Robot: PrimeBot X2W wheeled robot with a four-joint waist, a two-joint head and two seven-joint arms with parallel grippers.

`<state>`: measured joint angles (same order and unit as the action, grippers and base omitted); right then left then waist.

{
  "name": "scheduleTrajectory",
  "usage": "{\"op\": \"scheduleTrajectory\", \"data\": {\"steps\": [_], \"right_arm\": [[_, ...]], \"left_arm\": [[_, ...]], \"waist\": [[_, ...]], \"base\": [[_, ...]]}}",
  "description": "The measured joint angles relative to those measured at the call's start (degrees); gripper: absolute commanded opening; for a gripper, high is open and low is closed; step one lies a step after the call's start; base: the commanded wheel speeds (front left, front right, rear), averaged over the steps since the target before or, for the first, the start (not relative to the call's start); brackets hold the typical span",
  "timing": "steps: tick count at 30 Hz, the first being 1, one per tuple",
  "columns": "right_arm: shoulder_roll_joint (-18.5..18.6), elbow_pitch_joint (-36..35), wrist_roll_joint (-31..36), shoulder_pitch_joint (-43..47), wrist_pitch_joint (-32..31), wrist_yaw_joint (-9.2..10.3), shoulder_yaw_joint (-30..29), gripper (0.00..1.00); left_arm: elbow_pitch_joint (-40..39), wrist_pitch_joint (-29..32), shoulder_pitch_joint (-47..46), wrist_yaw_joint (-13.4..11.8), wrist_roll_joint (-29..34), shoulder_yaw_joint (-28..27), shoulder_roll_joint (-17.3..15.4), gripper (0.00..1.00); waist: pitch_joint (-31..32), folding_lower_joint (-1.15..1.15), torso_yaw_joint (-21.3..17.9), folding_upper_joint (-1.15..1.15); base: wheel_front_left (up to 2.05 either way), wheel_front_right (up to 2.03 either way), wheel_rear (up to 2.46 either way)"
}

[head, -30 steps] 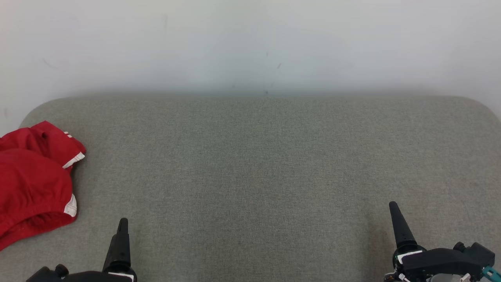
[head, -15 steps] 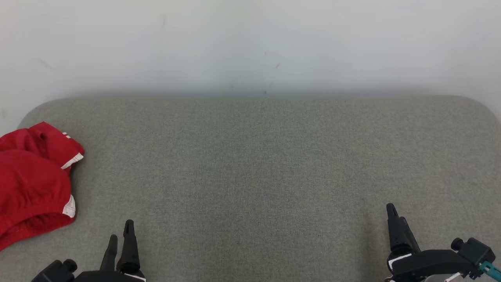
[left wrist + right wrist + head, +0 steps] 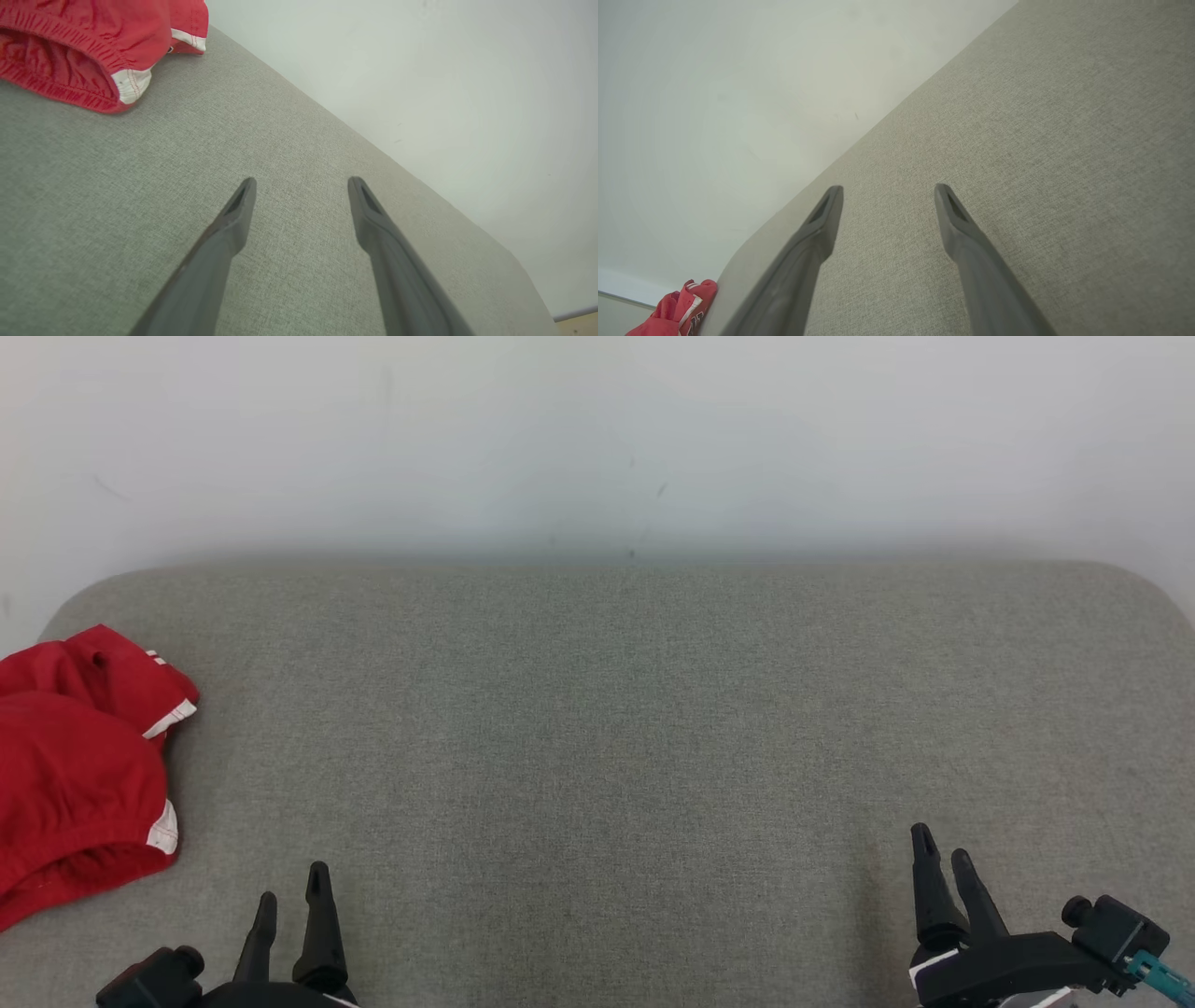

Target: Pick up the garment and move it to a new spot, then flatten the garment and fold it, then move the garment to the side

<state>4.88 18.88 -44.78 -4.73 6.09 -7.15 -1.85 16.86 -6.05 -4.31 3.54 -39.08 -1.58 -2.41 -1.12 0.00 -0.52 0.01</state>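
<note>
– Garment (image 3: 79,756) in the head view: where was it?
– Bunched in a red heap at the far left of the grey counter (image 3: 607,728), partly cut off by the picture's left edge. Its long axis ran from the near edge toward the wall (image 3: 597,439). A white-trimmed hem pointed to the right at the wall end, and the gathered opening faced the near edge.
– And the arms?
– The left gripper (image 3: 293,882) was at the lower left, near the garment but apart from it, jaws a little spread and empty. The right gripper (image 3: 940,842) was at the lower right, well apart from the garment, jaws likewise parted and empty.
– Left wrist view?
– The left gripper (image 3: 302,179) had its jaws clearly spread over bare counter (image 3: 117,186). The garment (image 3: 84,42) lay at the upper left, beyond the fingertips, with its elastic edge and a white-trimmed corner turned toward the camera.
– Right wrist view?
– The right gripper (image 3: 888,186) was spread too, above bare counter. A small piece of the garment (image 3: 677,308) showed in the lower left corner, at the counter's far end, too small to tell which way it pointed.
</note>
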Motion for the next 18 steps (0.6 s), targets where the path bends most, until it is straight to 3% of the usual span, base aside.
{"op": "scheduleTrajectory", "data": {"steps": [18], "right_arm": [[0.52, 1.54, 10.28, -0.87, 2.59, -0.04, -0.01, 1.00]], "left_arm": [[0.11, -2.55, -0.03, -1.05, 8.94, 0.76, -0.11, 1.00]], "waist": [[-0.34, 0.00, 0.00, 0.00]], "base": [[0.00, 0.00, 0.00]]}}
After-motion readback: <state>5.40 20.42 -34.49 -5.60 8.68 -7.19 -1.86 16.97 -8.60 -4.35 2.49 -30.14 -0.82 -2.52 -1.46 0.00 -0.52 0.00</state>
